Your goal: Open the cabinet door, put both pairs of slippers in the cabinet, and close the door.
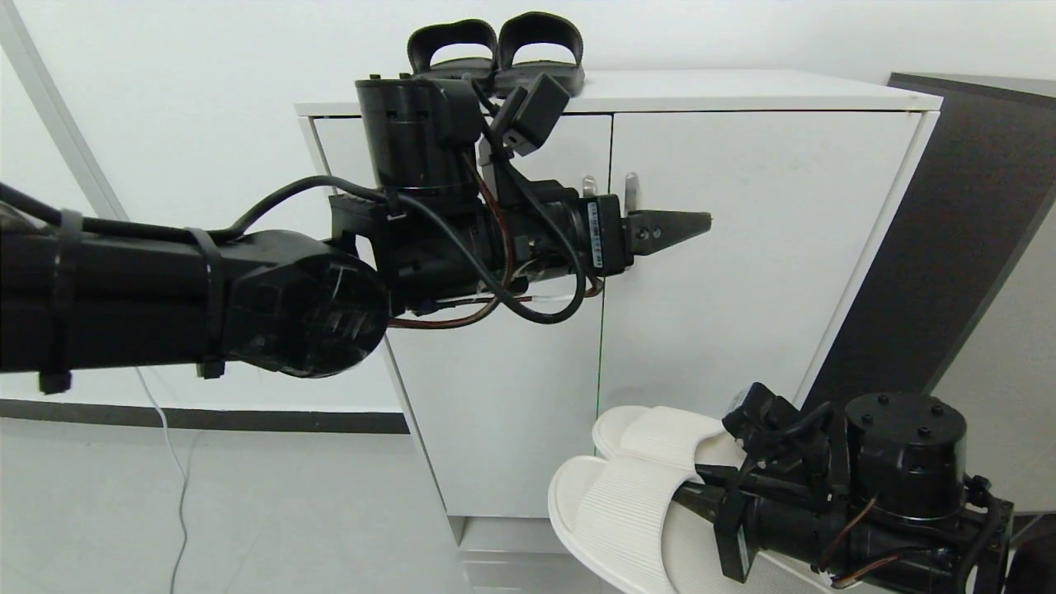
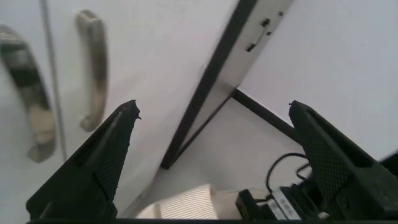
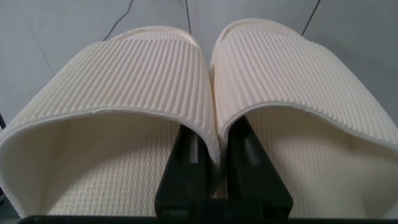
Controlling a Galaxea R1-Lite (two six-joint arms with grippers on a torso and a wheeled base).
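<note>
Cream slippers (image 1: 635, 487), two of them, sit low before the cabinet (image 1: 742, 91), their inner walls pinched together by the right gripper (image 3: 216, 168). Two black slippers (image 1: 495, 49) rest on the cabinet's top. Both doors (image 1: 742, 272) are closed, with two handles (image 2: 93, 74) side by side. The left gripper (image 1: 676, 227), fingers spread wide, hovers near the handles.
</note>
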